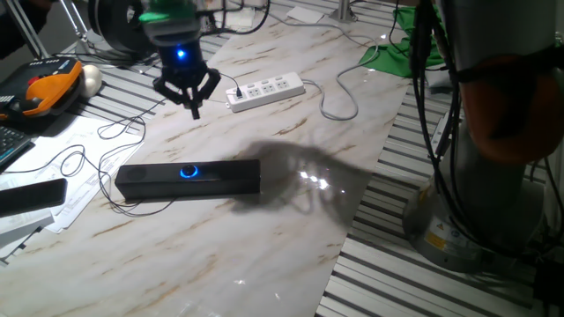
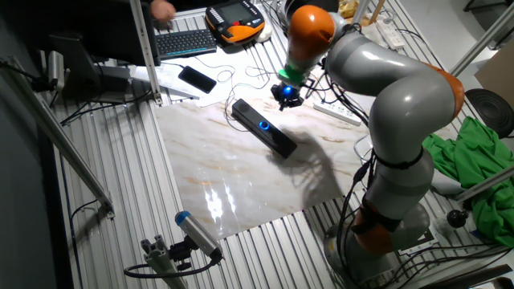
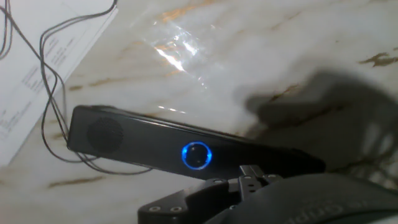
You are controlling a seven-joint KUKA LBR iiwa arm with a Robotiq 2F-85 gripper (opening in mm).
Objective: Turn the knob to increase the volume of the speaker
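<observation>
The speaker [image 1: 220, 180] is a long black bar lying on the marble table [image 1: 264, 246]. The knob [image 1: 189, 172] glows blue at the middle of the bar's front. Both also show in the other fixed view, speaker [image 2: 279, 140] and knob [image 2: 264, 125], and in the hand view, speaker [image 3: 124, 140] and knob [image 3: 196, 155]. My gripper [image 1: 195, 107] hangs in the air above and behind the speaker, apart from it, with its fingertips together and empty. It shows in the other fixed view [image 2: 287, 98] and at the bottom edge of the hand view [image 3: 249, 177]. A thin black cable [image 3: 53, 124] leaves the speaker's left end.
A white power strip [image 1: 264, 90] lies behind the gripper. A flat black slab [image 1: 31, 195] and papers [image 1: 84, 158] with loose wires sit left of the speaker. An orange pendant [image 1: 44, 92] is at the far left. A green cloth [image 1: 401, 48] lies at the back right.
</observation>
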